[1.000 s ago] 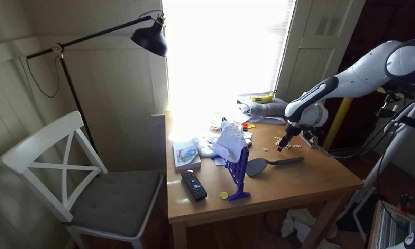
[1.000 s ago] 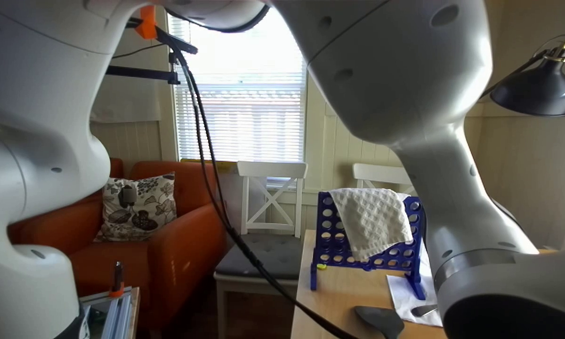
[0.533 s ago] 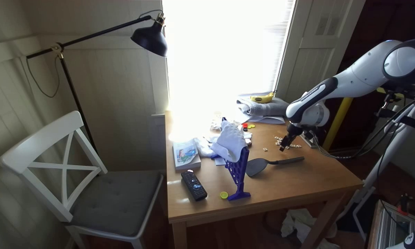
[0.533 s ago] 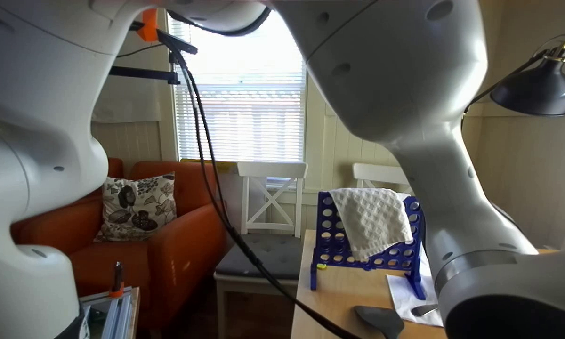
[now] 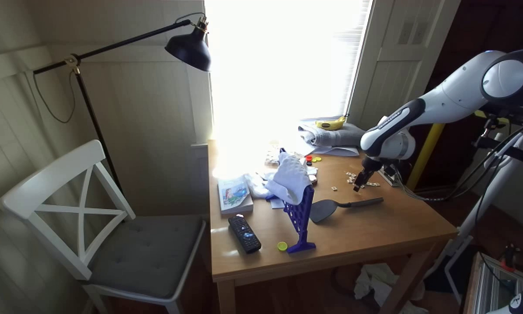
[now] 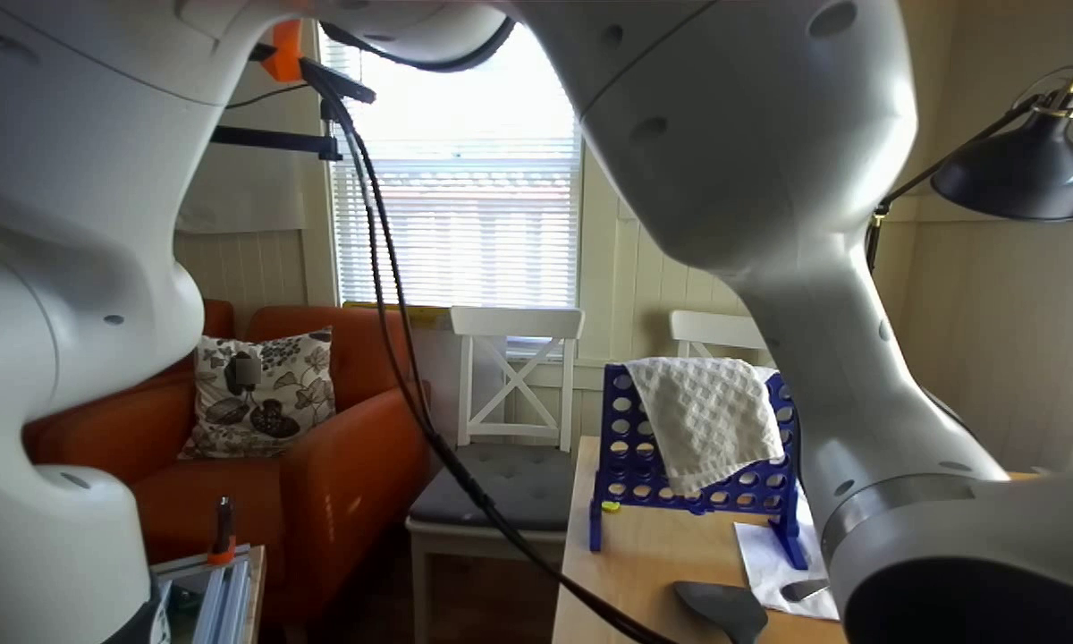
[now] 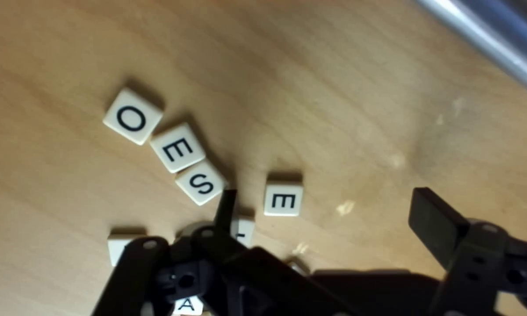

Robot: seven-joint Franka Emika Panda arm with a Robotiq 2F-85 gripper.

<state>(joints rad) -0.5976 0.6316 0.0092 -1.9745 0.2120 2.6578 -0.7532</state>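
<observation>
Jaws were held apart, empty, above the bench [image 7: 355,96]; just below centre of the wrist view, an E tile [image 7: 283,200] was framed between them, off-centre. For even closure, centring was judged advisable.

We see wood, plastic, cloth and metal, some shiny, some dull.
In the wrist view, the letter tiles [image 7: 283,199] look smooth and hard, with a little shine; we can't tell if they are wood or plastic. The surface [image 7: 333,109] under them is wood, with thin grain lines and a few pale marks. A metal-looking strip [image 7: 487,37] shines, and the spread jaws look dull. In both exterior views, we find bumpy cloth [image 6: 711,420] over a smooth plastic rack [image 5: 305,218], a dull, smooth spatula [image 5: 324,211] and a softly shiny lamp [image 6: 1019,170]. In an exterior view, we see a towel [image 5: 331,137] of soft-looking cloth and a plastic remote [image 5: 244,234] with shiny spots.
</observation>
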